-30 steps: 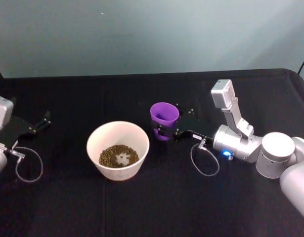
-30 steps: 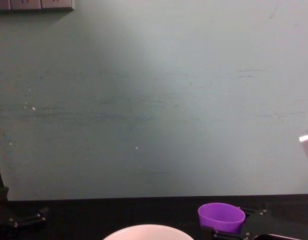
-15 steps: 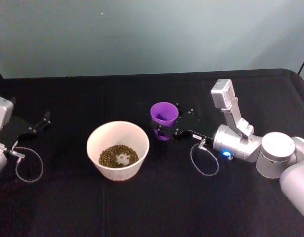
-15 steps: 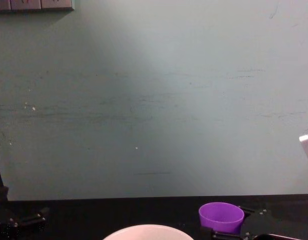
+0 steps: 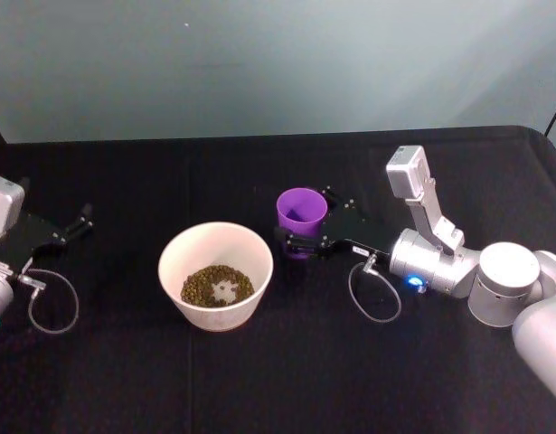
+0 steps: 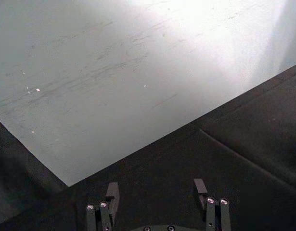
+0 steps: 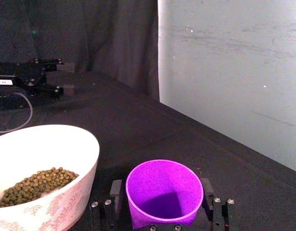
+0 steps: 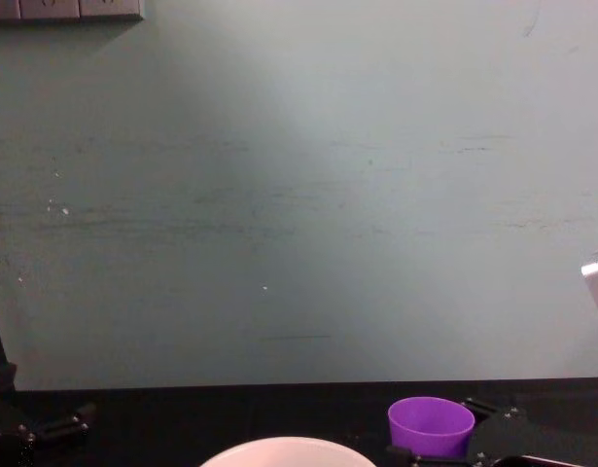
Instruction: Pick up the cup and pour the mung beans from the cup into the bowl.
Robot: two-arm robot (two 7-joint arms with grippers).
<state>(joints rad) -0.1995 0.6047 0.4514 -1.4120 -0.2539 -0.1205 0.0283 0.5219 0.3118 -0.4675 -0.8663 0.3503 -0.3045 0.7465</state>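
Note:
The purple cup [image 5: 301, 210] stands upright just right of the bowl [image 5: 173, 250], and my right gripper [image 5: 296, 242] is open around its lower part. In the right wrist view the cup [image 7: 164, 195] looks empty inside, with a finger [image 7: 116, 190] at each side of it. The mung beans [image 5: 217, 285] lie in a heap in the pale bowl [image 7: 56, 207], whose bottom shows through in the middle. In the chest view the cup [image 8: 431, 424] rises beside the bowl's rim [image 8: 284, 449]. My left gripper [image 5: 79, 221] rests open at the table's far left, holding nothing.
A black cloth [image 5: 278, 380] covers the table, and a pale green wall [image 8: 299, 195] stands behind it. A loose cable loop [image 5: 377, 298] hangs by the right wrist and another [image 5: 51, 303] by the left arm.
The cup has shifted slightly to the right as the right gripper opened and now sits a touch lower in the chest view. The bowl and left arm have not moved.

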